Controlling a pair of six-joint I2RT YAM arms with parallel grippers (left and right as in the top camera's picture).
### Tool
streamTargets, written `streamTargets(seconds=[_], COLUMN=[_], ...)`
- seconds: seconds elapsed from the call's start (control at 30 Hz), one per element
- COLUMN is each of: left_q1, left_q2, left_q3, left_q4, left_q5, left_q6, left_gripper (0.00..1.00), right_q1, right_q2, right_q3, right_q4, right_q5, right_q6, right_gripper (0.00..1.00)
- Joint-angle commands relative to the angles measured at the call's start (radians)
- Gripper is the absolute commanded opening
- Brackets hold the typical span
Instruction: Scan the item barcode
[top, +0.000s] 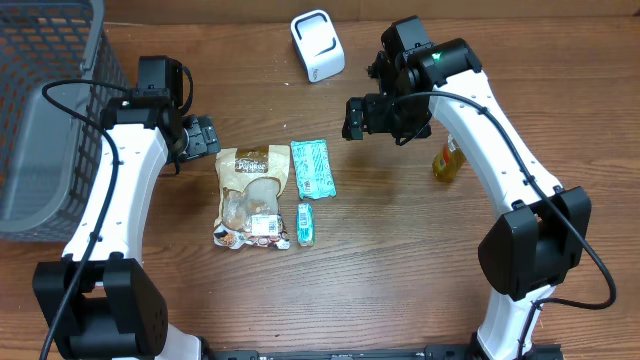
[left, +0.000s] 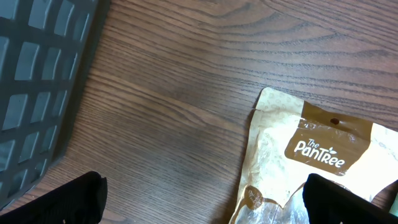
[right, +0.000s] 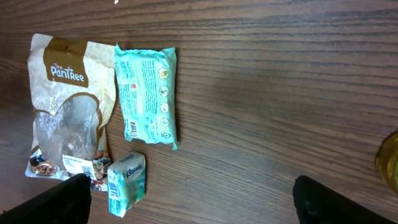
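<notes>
Wooden table (top: 400, 290) bears a half-cropped snack pouch (left: 323, 155); left end effector (top: 207, 136) and right end effector (top: 354, 118) gape empty.

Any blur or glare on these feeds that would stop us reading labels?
Overhead: even light, soft shadows, item print too small to read. Left wrist: PanTree pouch logo sharp, no glare. Right wrist: pouch and teal pack sharp, small print still hard to make out; yellow bottle at the right edge blurred and cropped.
</notes>
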Motion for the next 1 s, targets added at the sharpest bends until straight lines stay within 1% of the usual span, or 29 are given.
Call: streamTargets(seconds=[0.0,0.4,0.6,0.73,0.87,0.97], left_q1=[-0.001,-0.001,-0.001,-0.001,-0.001,-0.001], left_q2=[-0.004,-0.004,-0.004,-0.004,-0.004,-0.004], left_q3=[0.014,0.014,0.014,0.014,0.014,0.014], left_q4=[0.005,0.005,0.005,0.005,0.005,0.005], left_q5=[-0.003,-0.003,-0.003,-0.003,-0.003,-0.003], left_q6=[0.019,0.019,0.019,0.019,0.019,0.019], left_gripper=[1.0,0.99,1.0,0.99,1.0,1.0], right_q1=[-0.005,-0.005,-0.005,-0.005,-0.005,-0.001], right_q2=[-0.003,-0.003,-0.003,-0.003,-0.003,0.001], right_q3=[0.014,0.014,0.014,0.014,0.014,0.014], right_q4=[0.002,0.002,0.083,0.096,0.148,0.164], right_q5=[-0.008,-0.008,-0.008,-0.009,-0.05,-0.133], right_q6=[0.003,0.003,0.003,0.003,0.004,0.004], right_gripper=[1.0,1.0,1.0,1.0,1.0,1.0])
